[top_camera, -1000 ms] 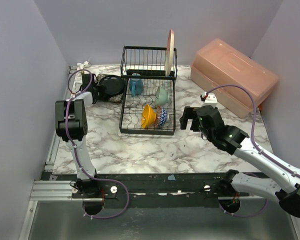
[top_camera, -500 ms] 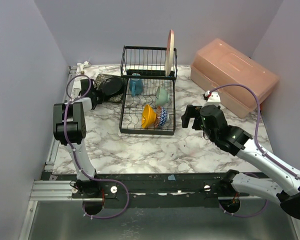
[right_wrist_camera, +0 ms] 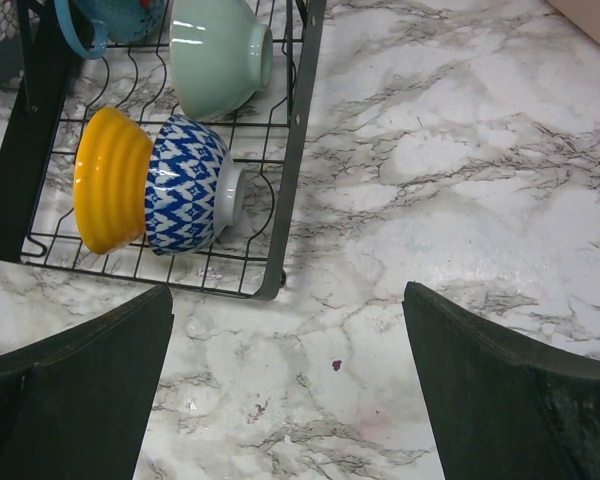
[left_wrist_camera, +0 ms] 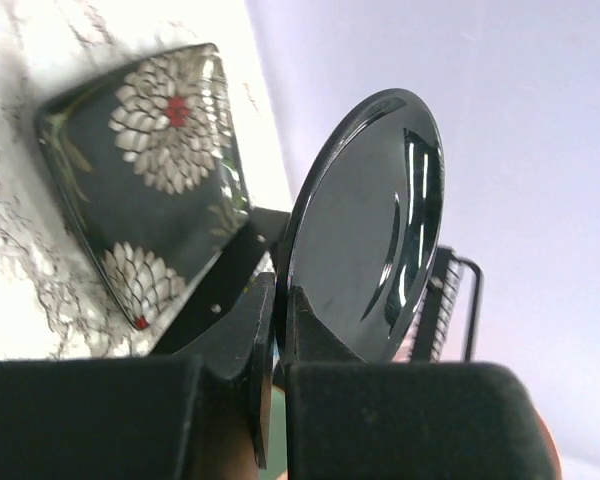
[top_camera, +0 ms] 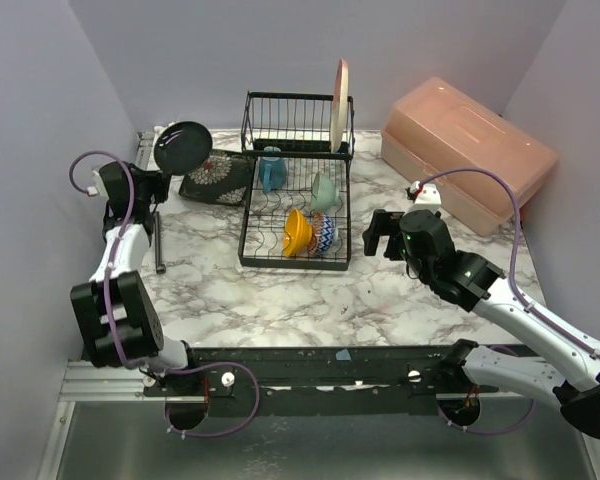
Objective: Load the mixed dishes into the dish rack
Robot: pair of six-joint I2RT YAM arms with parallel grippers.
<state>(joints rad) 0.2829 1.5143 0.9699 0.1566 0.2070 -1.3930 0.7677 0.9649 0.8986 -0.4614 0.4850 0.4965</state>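
Black round plate is clamped at its lower rim between the closed fingers of the left gripper and held clear of the marble table at the far-left corner, left of the dish rack. In the left wrist view the plate stands nearly on edge, with the gripper closed on its rim. The black square patterned plate lies on the table just beside the rack's left side, below and right of the raised plate; its flower pattern faces up. The beige-pink round plate stands upright at the right end of the rack's taller rear section. The blue-handled pale mug and the mint-green bowl sit in the middle of the rack. The orange bowl and the small blue-patterned bowl rest on their sides, touching each other, in the front slots. The right gripper hangs over bare table just right of the rack, its jaws spread wide and holding nothing. The pink box sits at the far right.
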